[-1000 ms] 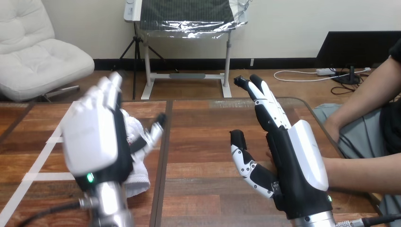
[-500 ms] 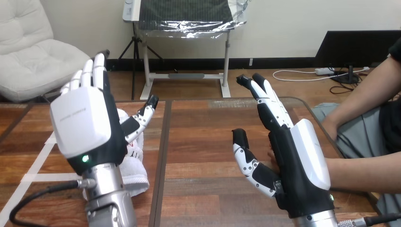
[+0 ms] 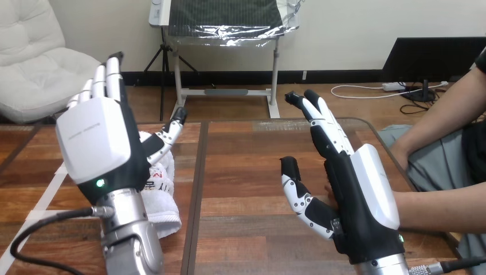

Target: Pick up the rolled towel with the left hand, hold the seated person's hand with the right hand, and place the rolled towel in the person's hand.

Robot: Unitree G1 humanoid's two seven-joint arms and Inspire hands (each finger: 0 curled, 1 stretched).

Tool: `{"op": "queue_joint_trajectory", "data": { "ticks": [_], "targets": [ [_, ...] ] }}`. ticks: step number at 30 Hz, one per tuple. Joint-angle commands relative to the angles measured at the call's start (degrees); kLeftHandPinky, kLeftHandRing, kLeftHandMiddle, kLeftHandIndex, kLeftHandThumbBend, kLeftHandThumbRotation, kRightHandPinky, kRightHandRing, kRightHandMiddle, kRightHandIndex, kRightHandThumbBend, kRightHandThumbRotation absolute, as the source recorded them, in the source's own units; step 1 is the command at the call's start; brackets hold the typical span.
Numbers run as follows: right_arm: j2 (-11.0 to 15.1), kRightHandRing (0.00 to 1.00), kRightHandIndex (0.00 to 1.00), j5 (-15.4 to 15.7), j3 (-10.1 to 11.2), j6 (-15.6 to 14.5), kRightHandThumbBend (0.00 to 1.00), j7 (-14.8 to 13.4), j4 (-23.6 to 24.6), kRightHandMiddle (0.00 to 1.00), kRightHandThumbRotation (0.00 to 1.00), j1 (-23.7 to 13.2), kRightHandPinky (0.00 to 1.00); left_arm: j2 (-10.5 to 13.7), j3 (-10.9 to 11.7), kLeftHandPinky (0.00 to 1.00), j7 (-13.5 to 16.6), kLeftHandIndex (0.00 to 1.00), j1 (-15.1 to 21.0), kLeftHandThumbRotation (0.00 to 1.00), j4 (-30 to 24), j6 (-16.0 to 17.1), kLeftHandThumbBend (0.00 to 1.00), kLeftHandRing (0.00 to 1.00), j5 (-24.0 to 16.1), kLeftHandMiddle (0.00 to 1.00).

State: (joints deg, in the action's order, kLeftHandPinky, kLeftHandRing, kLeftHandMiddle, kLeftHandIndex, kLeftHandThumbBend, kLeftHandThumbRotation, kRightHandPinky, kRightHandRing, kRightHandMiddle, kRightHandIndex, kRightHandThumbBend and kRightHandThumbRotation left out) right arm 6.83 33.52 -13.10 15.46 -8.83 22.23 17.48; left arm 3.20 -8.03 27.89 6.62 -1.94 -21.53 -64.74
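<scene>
The left robot hand (image 3: 100, 149) is raised wide open in front of the rolled towel (image 3: 163, 200), which is lying on the desk (image 3: 246, 166). The right robot hand (image 3: 349, 189) is open too, farther away.

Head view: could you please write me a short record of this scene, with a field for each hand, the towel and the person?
left hand: open, fingers straight, raised in front of the towel
right hand: open, fingers straight, thumb spread, holding nothing
rolled towel: white, lying on the table, partly hidden by the left hand, not gripped
person's forearm: enters from the right edge and ends behind the right hand; contact cannot be told
table: wooden
task stage: towel not yet picked up
</scene>
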Motion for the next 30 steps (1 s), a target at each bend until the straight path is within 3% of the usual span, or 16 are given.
{"op": "queue_joint_trajectory", "data": {
  "ticks": [1,20,30],
  "targets": [
    [-0.63,1.00,0.93,-1.16,0.60,-0.34,0.06,0.37,0.82,1.00,0.00,-3.68,1.00,1.44,-0.09,0.80,-1.32,0.93,4.64,0.69,2.84,-1.10,0.78,0.85,1.35,0.90],
    [-0.58,1.00,0.94,-0.68,0.73,-1.04,0.07,1.13,1.23,1.00,0.00,-3.88,1.00,2.66,-1.56,0.82,-9.59,0.93,11.81,0.79,13.39,-8.74,0.86,0.86,5.66,0.91],
    [-0.37,1.00,0.95,-0.58,0.87,-1.98,0.08,1.96,1.79,1.00,0.00,-3.85,1.00,3.36,-2.22,0.84,-10.63,0.96,16.02,0.83,21.65,-10.76,0.89,0.89,8.17,0.93]
  ]
}}
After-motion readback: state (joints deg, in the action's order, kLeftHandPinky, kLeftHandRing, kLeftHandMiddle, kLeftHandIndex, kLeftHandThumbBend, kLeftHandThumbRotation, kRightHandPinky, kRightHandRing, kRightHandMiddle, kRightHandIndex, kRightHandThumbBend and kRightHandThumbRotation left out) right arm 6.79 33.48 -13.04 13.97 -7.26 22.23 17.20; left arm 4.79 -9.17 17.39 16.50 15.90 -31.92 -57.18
